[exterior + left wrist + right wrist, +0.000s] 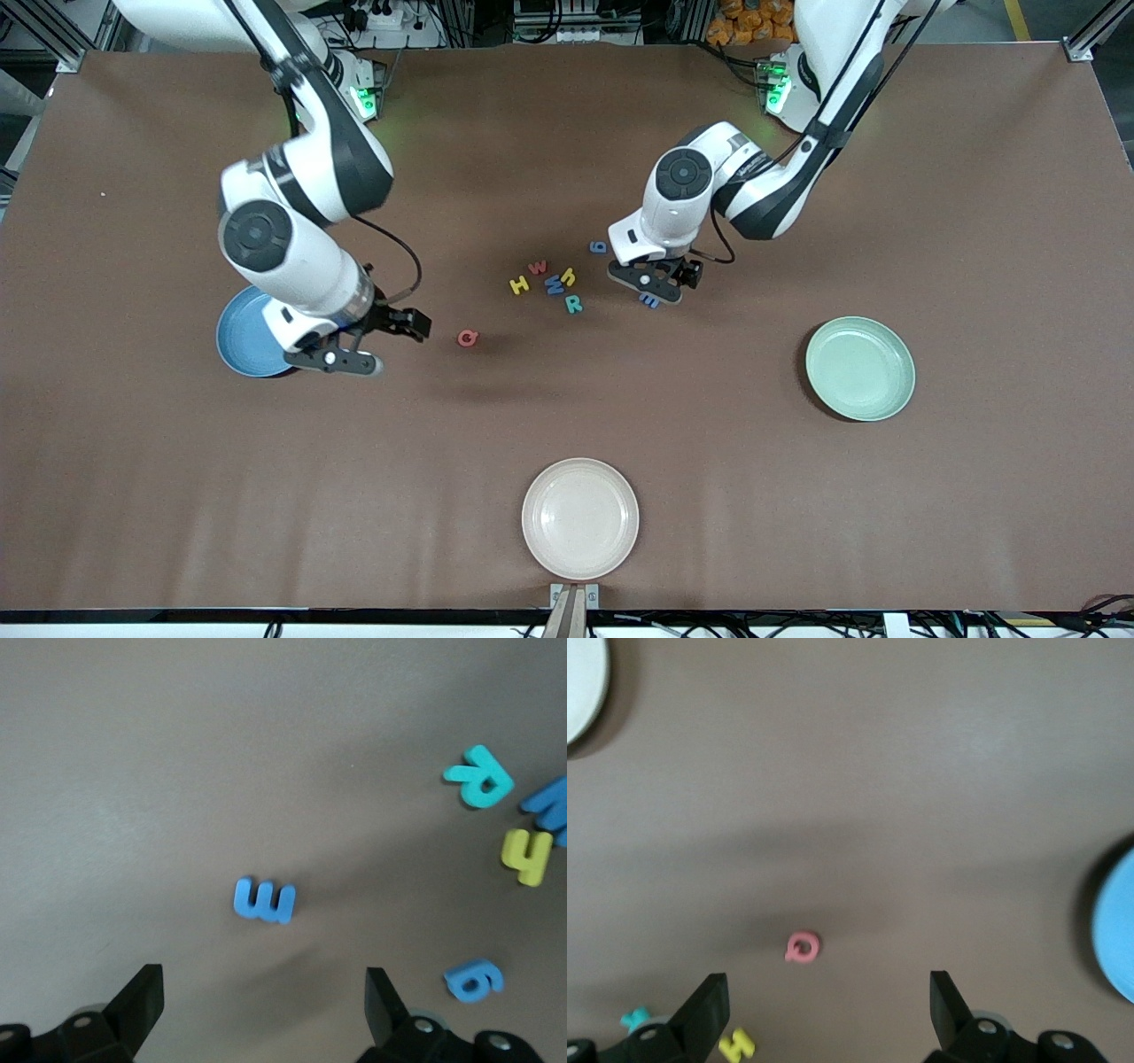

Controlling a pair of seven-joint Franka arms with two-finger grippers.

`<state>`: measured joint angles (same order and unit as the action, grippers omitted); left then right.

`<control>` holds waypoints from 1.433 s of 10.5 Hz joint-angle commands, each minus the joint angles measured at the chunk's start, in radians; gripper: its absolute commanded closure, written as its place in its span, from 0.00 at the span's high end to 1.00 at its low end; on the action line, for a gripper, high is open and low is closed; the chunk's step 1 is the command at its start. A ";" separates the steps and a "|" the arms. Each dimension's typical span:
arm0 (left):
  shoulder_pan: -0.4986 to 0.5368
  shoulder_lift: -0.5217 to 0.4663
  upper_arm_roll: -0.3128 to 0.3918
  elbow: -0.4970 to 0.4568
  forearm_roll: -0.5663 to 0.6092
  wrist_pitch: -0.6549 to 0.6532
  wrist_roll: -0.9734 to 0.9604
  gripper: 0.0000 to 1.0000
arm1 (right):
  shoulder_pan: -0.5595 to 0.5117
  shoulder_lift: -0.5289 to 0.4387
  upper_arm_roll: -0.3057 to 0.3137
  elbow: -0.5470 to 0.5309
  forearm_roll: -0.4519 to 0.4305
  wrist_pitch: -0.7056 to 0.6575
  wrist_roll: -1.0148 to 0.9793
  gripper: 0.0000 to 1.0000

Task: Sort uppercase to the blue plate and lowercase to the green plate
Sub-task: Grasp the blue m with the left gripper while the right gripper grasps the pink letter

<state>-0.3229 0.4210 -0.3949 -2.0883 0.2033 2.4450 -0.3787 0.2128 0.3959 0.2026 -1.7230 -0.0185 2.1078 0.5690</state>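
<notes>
A wide brown table [567, 425] is lying under me, its cloth bare except for three plates and a loose cluster of foam letters near the middle; my left gripper [651, 283] is hanging low with its fingers spread wide and holding nothing, and the blue m [264, 901] is lying flat on the cloth just ahead of the gap between them, its long axis running across that gap; I am judging that a short advance and a drop would put a finger on each side of it. The green plate [859, 368] is waiting well apart from this gripper, toward the left arm's end of the table, with nothing lying between. The blue g [473, 980] is sitting just beside one finger, close enough that I am worrying about nudging it; the teal R [479, 777], the yellow h [527, 855] and the blue W [551, 804] are lying a little farther off in the cluster. My right gripper [376, 341] is hovering with fingers equally spread and empty, the red Q [803, 947] lying alone ahead of it and the blue plate [248, 341] just beside it. The cream plate [580, 518] is sitting apart from both grippers, no part of either job.
</notes>
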 commanded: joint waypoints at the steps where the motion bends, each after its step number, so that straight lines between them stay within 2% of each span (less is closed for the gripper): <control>1: -0.021 0.062 0.039 0.021 0.051 0.080 -0.019 1.00 | 0.023 0.092 -0.003 0.019 -0.023 0.066 0.066 1.00; 5: -0.028 0.097 0.059 0.034 0.105 0.091 -0.019 1.00 | 0.083 0.214 -0.009 -0.022 -0.041 0.231 0.130 1.00; 7: -0.033 0.111 0.059 0.040 0.108 0.092 -0.022 1.00 | 0.088 0.230 -0.009 -0.039 -0.061 0.232 0.130 0.93; 11: -0.036 0.140 0.065 0.039 0.162 0.138 -0.029 0.94 | 0.096 0.256 -0.008 -0.050 -0.061 0.238 0.157 0.77; 15: -0.036 0.150 0.065 0.040 0.174 0.143 -0.029 0.85 | 0.125 0.281 -0.008 -0.050 -0.058 0.242 0.209 0.75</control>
<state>-0.3442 0.5587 -0.3422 -2.0633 0.3383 2.5773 -0.3794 0.3234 0.6655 0.1991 -1.7744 -0.0623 2.3389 0.7424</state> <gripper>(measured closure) 0.115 0.242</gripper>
